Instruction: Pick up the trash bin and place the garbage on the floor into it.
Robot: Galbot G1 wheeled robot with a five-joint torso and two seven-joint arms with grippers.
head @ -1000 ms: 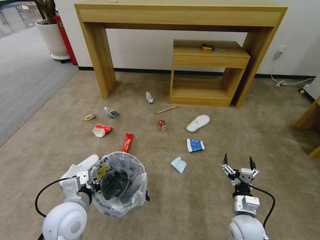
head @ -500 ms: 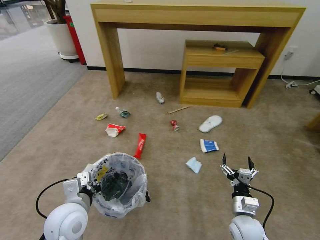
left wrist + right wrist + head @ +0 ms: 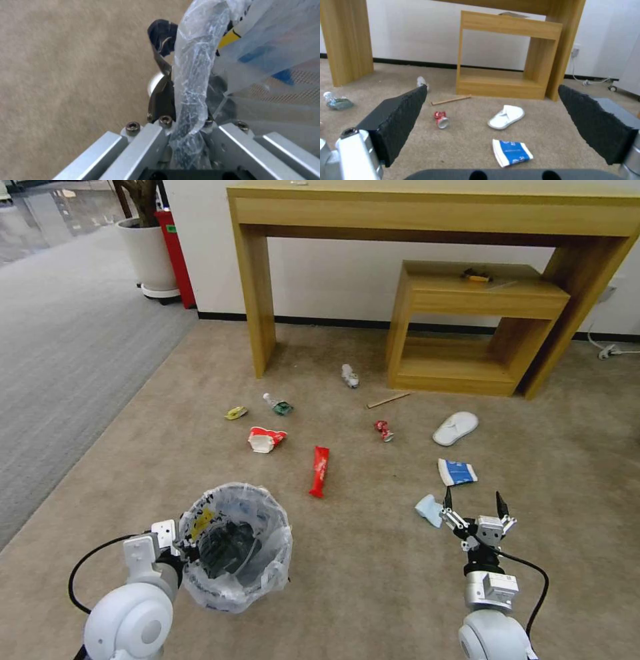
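Left gripper (image 3: pixel 179 543) had the bin (image 3: pixel 235 547) pinched by its rim at lower left of the head view. In the left wrist view both fingers (image 3: pixel 162 82) were clamped on the rim through the plastic liner (image 3: pixel 195 75). Looked lifted off the carpet, though I couldn't be sure from that angle.

Right gripper (image 3: pixel 474 508) hung at lower right, jaws wide apart, nothing in them.

Risks as I judged them:
- One-sided pinch over slick plastic. Liner could slide on the rim and the bin would tilt or drop, dumping what was already in it.
- Bin hung off one edge, so any jerk of the base would swing it.
- The tissue (image 3: pixel 429 510) lay just beside the right fingertips. Thin and soft, easy to push around instead of grabbing.

Floor (image 3: pixel 360 593) was beige short-pile carpet, so flat pieces would be hard to get under. Litter was spread mid-frame: red wrapper (image 3: pixel 319 471), crushed cup (image 3: pixel 265 439), can (image 3: pixel 383 430), slipper (image 3: pixel 455 428), blue-white packet (image 3: pixel 456 472), stick (image 3: pixel 387 400).

Wooden table (image 3: pixel 433 210) stood against the white wall up top, smaller shelf unit (image 3: pixel 477 330) under it. Grey carpet (image 3: pixel 67 347) sat at left, plant pot (image 3: pixel 150 263) upper left.
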